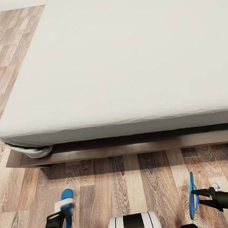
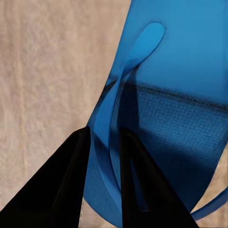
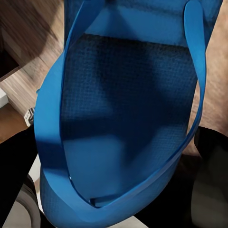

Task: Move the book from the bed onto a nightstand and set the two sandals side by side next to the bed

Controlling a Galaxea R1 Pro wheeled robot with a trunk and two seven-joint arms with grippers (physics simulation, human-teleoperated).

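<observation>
1. Floor: wood planks, strong grain, low satin sheen.
2. Mattress: pale cloth, matt, smooth, slight wrinkles at edge.
3. Bed frame: dark wood, faintly glossy.
4. Sandals: blue, matt; footbed finely textured, straps smooth.
5. Left gripper fingers: black, matt.

A wood-plank floor runs along the near side and away to the left, its boards streaked in brown, tan and grey grain. A dark shadow lies across the planks in a band nearest the low wooden edge above them. At the far left top, a pale wall meets the floor in a straight line. In the left wrist view the floor looks pale beige and blurred.
</observation>
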